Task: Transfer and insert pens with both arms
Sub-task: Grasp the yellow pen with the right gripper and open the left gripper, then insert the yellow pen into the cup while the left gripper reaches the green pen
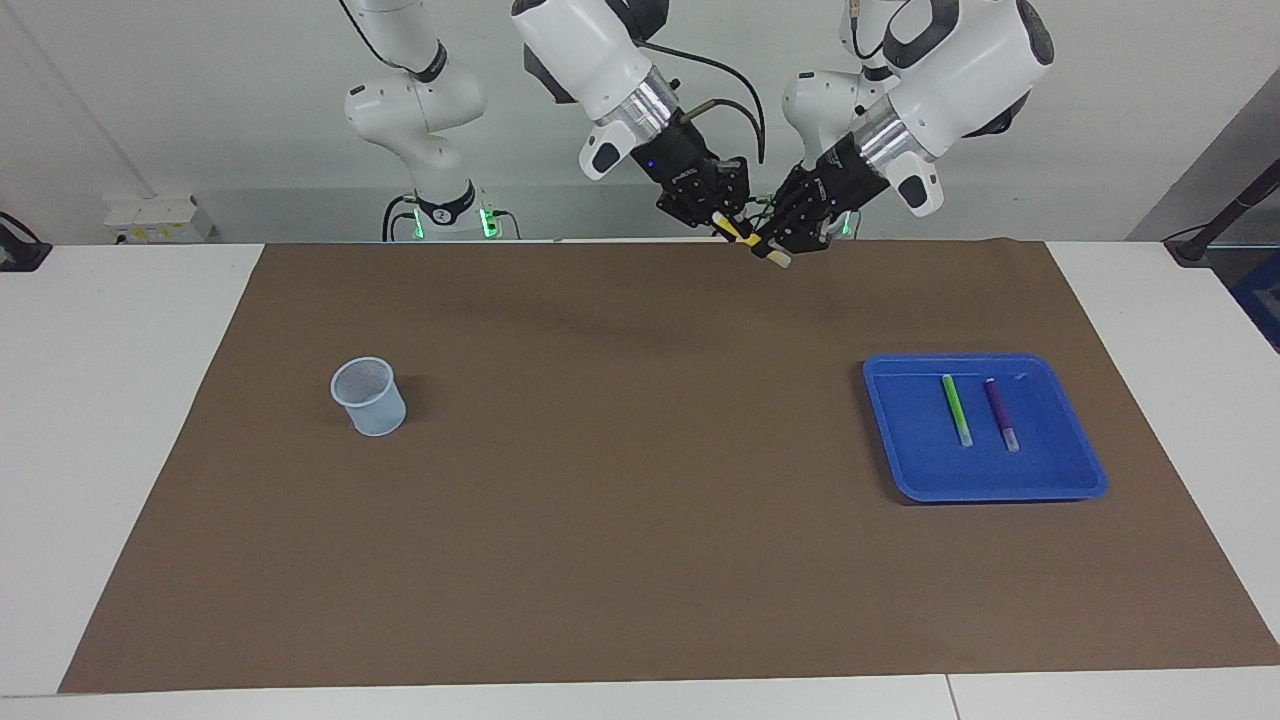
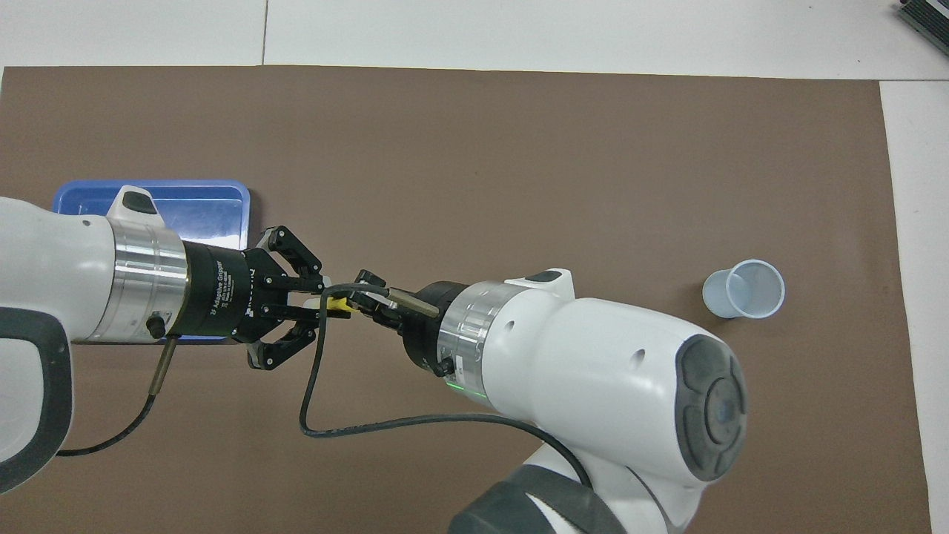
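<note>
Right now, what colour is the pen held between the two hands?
Yellow, with a pale whitish end. The pen shows best in the facing view.

White arms, silver rings, black cables

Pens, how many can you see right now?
3: the yellow pen is up in the air, gripped by both the left gripper and the right gripper; the green pen and purple pen lie in the blue tray.
</note>
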{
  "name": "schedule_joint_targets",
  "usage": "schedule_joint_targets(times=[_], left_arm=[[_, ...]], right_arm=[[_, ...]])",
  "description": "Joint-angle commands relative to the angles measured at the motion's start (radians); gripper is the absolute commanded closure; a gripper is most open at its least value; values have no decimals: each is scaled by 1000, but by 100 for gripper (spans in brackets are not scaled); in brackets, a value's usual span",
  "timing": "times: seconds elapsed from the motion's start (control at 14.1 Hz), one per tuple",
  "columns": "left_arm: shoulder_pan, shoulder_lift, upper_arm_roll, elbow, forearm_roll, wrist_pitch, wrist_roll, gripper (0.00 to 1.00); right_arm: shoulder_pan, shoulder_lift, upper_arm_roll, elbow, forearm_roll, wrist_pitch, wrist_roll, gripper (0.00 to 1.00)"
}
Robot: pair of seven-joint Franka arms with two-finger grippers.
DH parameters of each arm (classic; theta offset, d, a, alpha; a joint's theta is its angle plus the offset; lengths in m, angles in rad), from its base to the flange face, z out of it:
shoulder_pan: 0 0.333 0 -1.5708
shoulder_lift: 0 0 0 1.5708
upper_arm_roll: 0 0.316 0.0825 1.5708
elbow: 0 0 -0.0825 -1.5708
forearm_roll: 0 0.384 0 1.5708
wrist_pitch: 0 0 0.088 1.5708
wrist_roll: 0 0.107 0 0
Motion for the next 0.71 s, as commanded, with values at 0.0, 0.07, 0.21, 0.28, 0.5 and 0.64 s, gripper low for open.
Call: schedule_joint_targets(times=[0.0, 0.07, 0.21, 0.28, 0.5, 0.64], left_arm=[[-4, -36, 5, -38, -14, 7, -7, 100], [-4, -36, 5, -38, -14, 7, -7, 100], [-4, -34, 7, -38, -14, 13, -6, 100], [-4, -36, 7, -40, -14, 19, -6, 86], [1, -34, 10, -45, -14, 42, -45, 36], [0, -36, 10, -45, -14, 54, -63, 30]], right_arm=[[-7, -24, 2, -29, 27, 19, -11, 100], [-7, -24, 2, -29, 27, 19, -11, 100], [-7, -24, 2, -29, 27, 19, -11, 100], [-7, -23, 2, -29, 27, 19, -11, 100], [-10, -23, 2, -27, 27, 19, -16, 100], [-10, -23, 2, -27, 27, 19, -16, 100]])
